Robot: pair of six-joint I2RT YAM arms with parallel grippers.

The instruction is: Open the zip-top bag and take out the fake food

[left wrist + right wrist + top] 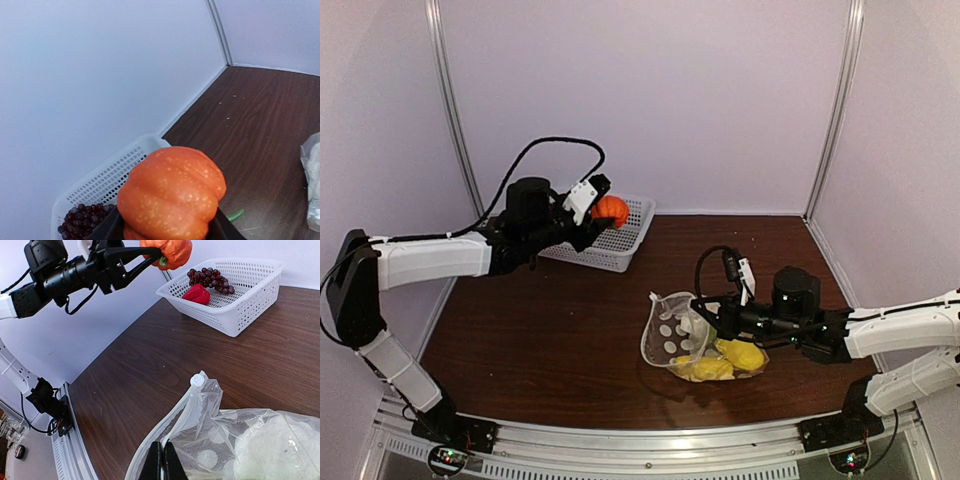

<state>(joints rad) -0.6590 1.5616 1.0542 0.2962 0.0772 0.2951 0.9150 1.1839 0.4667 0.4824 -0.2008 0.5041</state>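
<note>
The zip-top bag lies open on the table, clear with white dots. My right gripper is shut on its rim. Yellow fake food and a white lumpy piece remain inside the bag. My left gripper is raised near the white basket, shut on an orange round piece. The right wrist view shows that orange piece high above the table. A dark purple grape bunch and a red piece lie in the basket.
The basket sits at the back against the white rear wall, with the grapes toward its back left corner. A metal rail runs along the front edge by the arm bases. Dark wood tabletop lies between basket and bag.
</note>
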